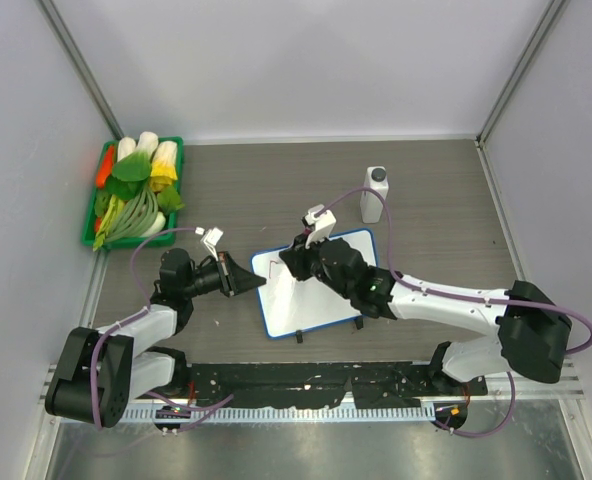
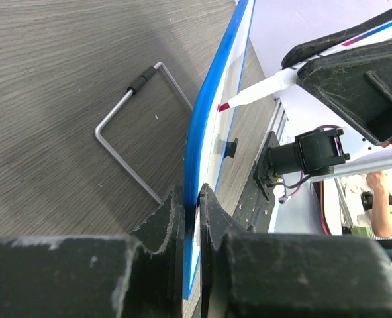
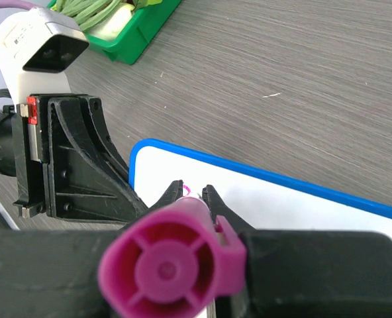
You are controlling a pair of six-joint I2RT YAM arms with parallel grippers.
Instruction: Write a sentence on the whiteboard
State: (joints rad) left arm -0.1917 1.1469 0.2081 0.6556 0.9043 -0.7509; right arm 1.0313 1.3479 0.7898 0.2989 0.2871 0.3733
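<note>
Desk (image 1: 276,190): grey wood grain, walled on three sides.

Whiteboard (image 1: 321,305): blue-rimmed, at the middle of the desk toward the near edge, between the two arms, its long side running left-near to right-far. The top view shows two black clip feet on its near edge. Whether it lies fully flat cannot be told.

Green tray (image 1: 89,238): far left corner, filled with vegetables (image 1: 136,185) in green, white, yellow and orange. Well apart from the board.

Left gripper (image 1: 244,280): reaches in from the left. In the left wrist view the jaws are closed narrow on the board's blue rim (image 2: 206,99), one finger on each face, pinching the left edge.

Right gripper (image 1: 294,262): reaches across the board from the right and sits over its far left corner. Jaws closed on a marker (image 2: 259,89), with its barrel clamped between the fingers. In the right wrist view the marker's magenta back end (image 3: 163,268) fills the foreground and the fingertips (image 3: 176,192) sit just above the board's face.

White bottle (image 1: 374,195): grey cap, upright, far of the board's right corner, not touching it.

Bent wire bracket (image 2: 138,83): the board's own stand, reaching out from behind it.

Marker tip (image 2: 224,106): magenta, meeting the white face close to the rim.

Pink stroke (image 3: 187,188): one short mark beside the fingertips, too small to read.
</note>
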